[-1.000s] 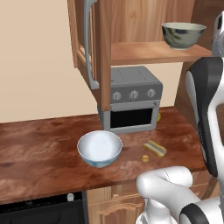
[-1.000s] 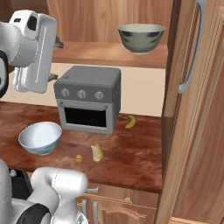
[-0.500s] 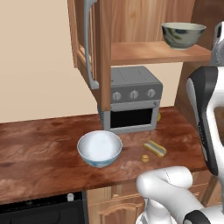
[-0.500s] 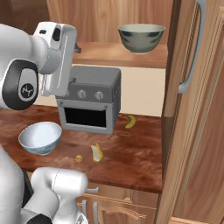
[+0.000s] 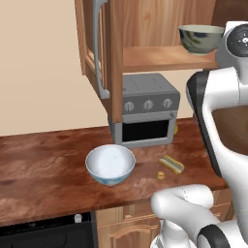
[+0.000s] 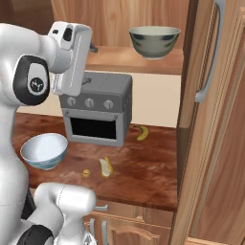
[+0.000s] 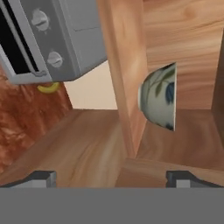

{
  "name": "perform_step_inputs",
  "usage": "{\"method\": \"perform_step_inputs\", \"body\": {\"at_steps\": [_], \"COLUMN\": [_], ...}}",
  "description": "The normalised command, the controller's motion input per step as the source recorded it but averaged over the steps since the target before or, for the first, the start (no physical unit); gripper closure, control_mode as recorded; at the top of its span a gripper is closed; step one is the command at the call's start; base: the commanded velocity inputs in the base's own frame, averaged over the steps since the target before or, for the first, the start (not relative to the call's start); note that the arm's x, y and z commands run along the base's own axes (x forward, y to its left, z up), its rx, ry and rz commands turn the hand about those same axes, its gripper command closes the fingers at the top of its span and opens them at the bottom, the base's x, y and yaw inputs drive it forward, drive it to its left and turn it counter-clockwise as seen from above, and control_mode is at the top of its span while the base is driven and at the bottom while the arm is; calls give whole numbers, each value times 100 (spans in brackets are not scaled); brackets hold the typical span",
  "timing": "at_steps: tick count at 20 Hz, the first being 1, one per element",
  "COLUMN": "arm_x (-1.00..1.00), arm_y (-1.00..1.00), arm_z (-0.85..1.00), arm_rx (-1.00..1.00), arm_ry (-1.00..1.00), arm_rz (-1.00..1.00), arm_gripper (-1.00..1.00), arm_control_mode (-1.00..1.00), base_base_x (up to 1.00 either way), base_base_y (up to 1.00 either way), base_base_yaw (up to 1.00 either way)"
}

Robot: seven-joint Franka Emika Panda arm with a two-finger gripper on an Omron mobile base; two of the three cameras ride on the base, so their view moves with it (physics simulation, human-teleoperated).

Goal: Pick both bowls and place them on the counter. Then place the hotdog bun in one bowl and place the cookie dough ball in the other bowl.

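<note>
Having swung up from the bench [image 5: 43, 164] toward the shelf [image 6: 119, 60], the gripper [image 7: 111, 177], spread and empty, now faces the dark bowl [image 7: 159, 97] there, ready for pickup, while the white bowl [image 5: 110, 163] already sits on the bench.

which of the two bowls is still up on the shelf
The dark grey-green ceramic bowl sits on the light wooden shelf; the white blue-patterned bowl is already on the reddish-brown counter.

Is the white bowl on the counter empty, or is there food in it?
Empty. The white bowl shows a bare pale inside; the bun and dough ball lie beside it on the counter.
</note>
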Motion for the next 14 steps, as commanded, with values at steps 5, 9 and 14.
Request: {"method": "perform_step_inputs", "body": {"at_steps": [5,9,14], "arm_x": [34,35,13], "arm_y": [-18,-25,-19], "arm_z": [4,0,21], "arm_rx": [0,0,0], "arm_ry": [0,0,-1], "arm_rz": [-7,-3,-3], "arm_gripper": [-100,-100,-100], "arm_control_mode": [-100,-100,-100], "base_base_x": [0,0,0], "base_base_y": [0,0,0], "base_base_yaw": [0,0,0]}}
